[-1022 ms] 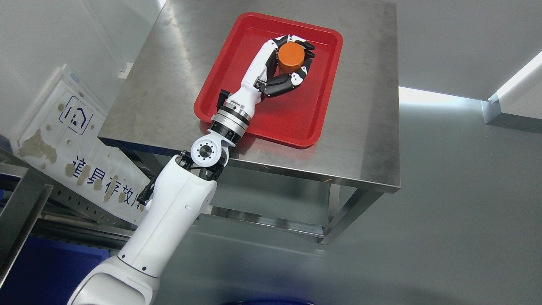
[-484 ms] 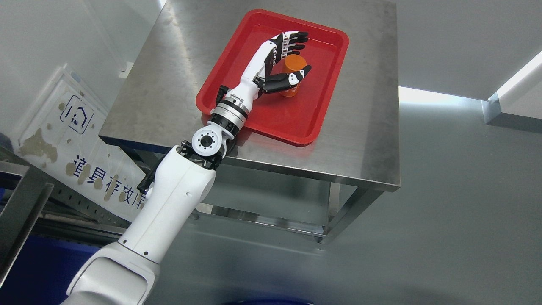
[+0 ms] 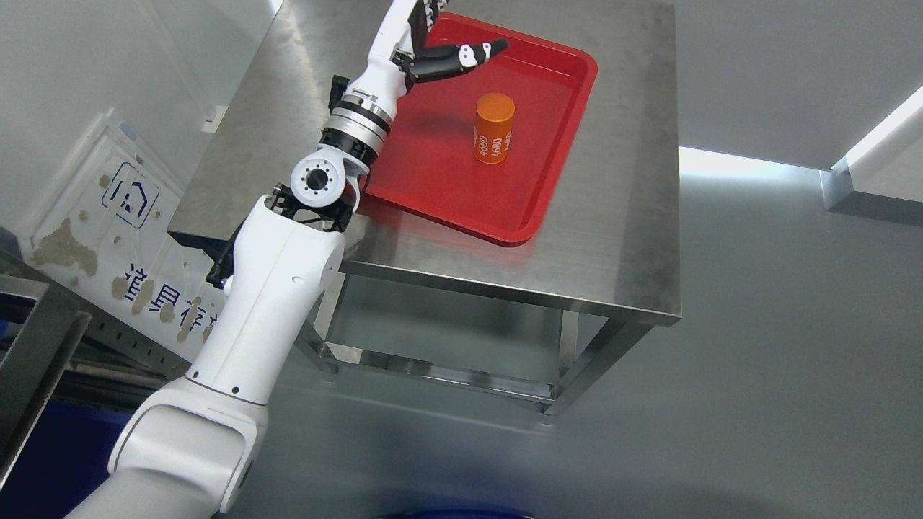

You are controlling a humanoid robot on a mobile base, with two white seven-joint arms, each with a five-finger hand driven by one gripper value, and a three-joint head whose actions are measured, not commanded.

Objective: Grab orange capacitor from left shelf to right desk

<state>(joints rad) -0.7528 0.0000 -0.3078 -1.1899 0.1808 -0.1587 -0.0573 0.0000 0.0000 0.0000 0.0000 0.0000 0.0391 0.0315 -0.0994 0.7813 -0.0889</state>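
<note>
An orange capacitor (image 3: 494,129) with white print stands upright in a red tray (image 3: 447,187) on a steel desk (image 3: 620,216). My left hand (image 3: 447,36) has risen above the tray's far left part, fingers spread and holding nothing, clear of the capacitor. Its fingertips are partly cut off by the top edge of the picture. The white left arm (image 3: 274,288) comes in from the lower left. My right arm does not show.
A white signboard with blue characters (image 3: 115,238) leans at the left. A steel shelf frame (image 3: 36,339) and a blue bin (image 3: 43,461) sit at the lower left. Grey floor spreads to the right of the desk.
The left hand let go of the capacitor, which now stands in the tray, and lifted up and to the left away from it.
</note>
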